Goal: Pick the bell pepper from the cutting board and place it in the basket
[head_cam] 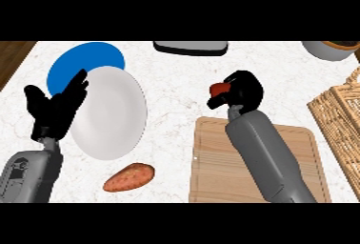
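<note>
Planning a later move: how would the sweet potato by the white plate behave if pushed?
The sweet potato looks stiff and rounded with tapered ends, so it would probably roll or pivot rather than slide straight. It lies on smooth counter, so it may skid.

My right hand (241, 91) is curled round the bell pepper (219, 89) — just a bit of red peeks out at the hand's left side — held above the marble counter (175, 81), just past the far edge of the cutting board (218, 167). The wicker basket (341, 119) sits off to the right, apart from my hand. My left hand (56, 107) is open, fingers up, at the left (resting beside the white plate (109, 112), which overlaps a blue plate (84, 62)). A sweet potato (128, 177) lies just left of the board.
</note>
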